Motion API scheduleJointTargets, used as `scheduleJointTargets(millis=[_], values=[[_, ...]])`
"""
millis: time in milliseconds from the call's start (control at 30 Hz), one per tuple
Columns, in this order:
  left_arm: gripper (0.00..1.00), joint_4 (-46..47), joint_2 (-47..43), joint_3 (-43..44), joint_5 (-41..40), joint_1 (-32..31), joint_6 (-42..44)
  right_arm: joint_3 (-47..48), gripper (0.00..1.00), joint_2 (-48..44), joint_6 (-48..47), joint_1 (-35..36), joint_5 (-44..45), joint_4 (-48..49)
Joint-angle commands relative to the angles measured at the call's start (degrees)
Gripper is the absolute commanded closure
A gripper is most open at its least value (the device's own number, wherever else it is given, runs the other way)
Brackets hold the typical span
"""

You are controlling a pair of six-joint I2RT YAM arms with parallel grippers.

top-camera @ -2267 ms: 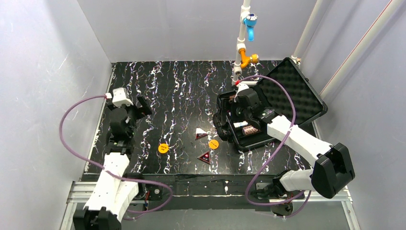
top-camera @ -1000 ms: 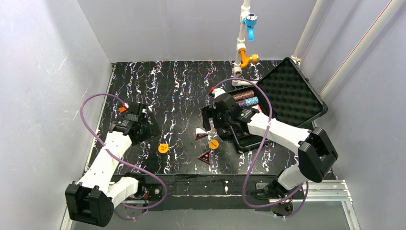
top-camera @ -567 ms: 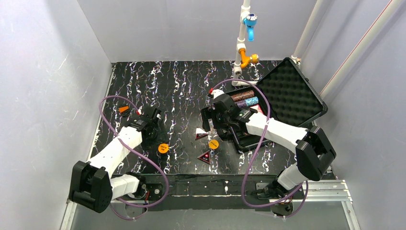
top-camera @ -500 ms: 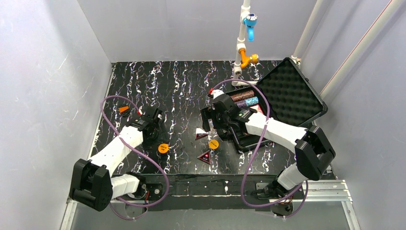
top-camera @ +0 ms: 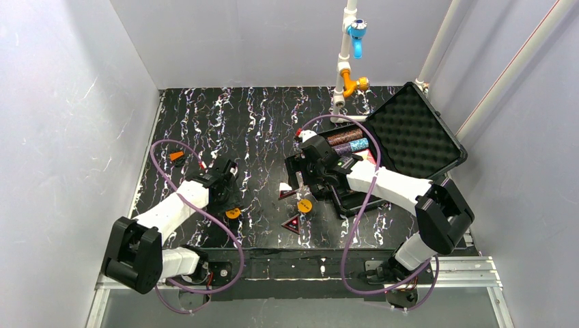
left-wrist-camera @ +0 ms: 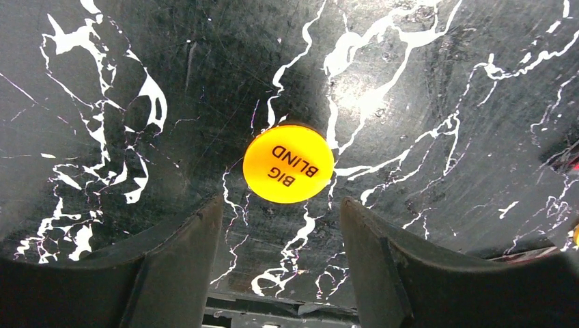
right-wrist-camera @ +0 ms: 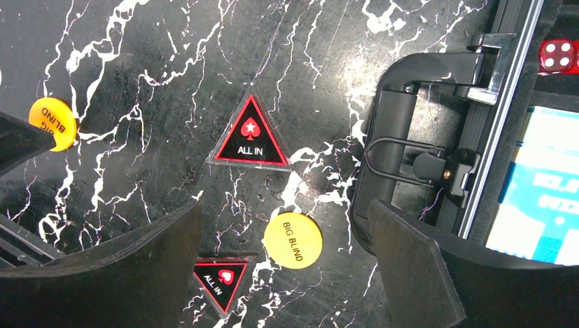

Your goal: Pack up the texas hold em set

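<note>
- Two grippers are both wide open and hold nothing. The left gripper hovers over the BIG BLIND disc, which lies flat near the near edge, left of its middle.
- The step in hand seems to be picking up this disc. It is thin, so the fingertips should come down to the tabletop, one on each side, and close slowly.
- The disc may slide or flip if it is pinched off-centre.
- The right gripper hangs above an ALL IN marker, just beside the open black case at the right edge.
</note>
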Motion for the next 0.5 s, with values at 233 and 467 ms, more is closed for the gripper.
scheduleJointTargets(millis=[233, 467], values=[[0.41, 2.01, 3.72, -1.17, -1.87, -1.25, -0.62, 1.88, 0.02, 0.46, -1.39, 0.20, -0.54, 0.82], [0.41, 2.54, 5.33, -1.18, -2.41, -2.08, -0.23, 2.14, 0.02, 0.46, -1.67, 0.20, -0.56, 0.60]])
